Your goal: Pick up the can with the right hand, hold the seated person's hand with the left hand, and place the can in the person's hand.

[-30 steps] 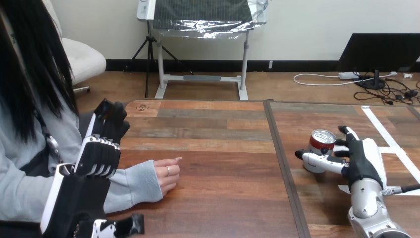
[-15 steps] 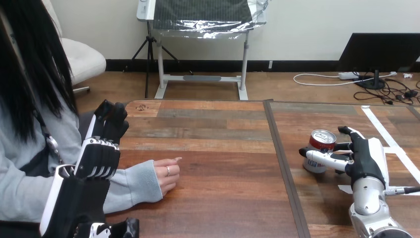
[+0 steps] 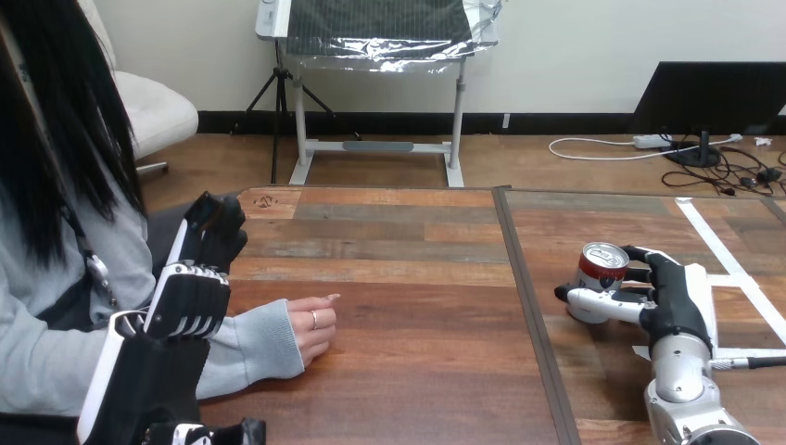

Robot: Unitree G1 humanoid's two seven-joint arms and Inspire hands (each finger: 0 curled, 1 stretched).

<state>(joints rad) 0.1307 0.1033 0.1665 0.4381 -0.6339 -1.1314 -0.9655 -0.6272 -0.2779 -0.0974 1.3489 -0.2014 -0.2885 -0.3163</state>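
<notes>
right hand (image 3: 684, 297) has seemingly closed round can (image 3: 601, 265)

My right hand (image 3: 675, 295) is black with white shells, like my left hand (image 3: 190, 295). The can (image 3: 601, 269) is red and white, silver-topped. The counter (image 3: 417, 306) is brown wood-grain planks, crossed by white tape (image 3: 718, 243).
</notes>
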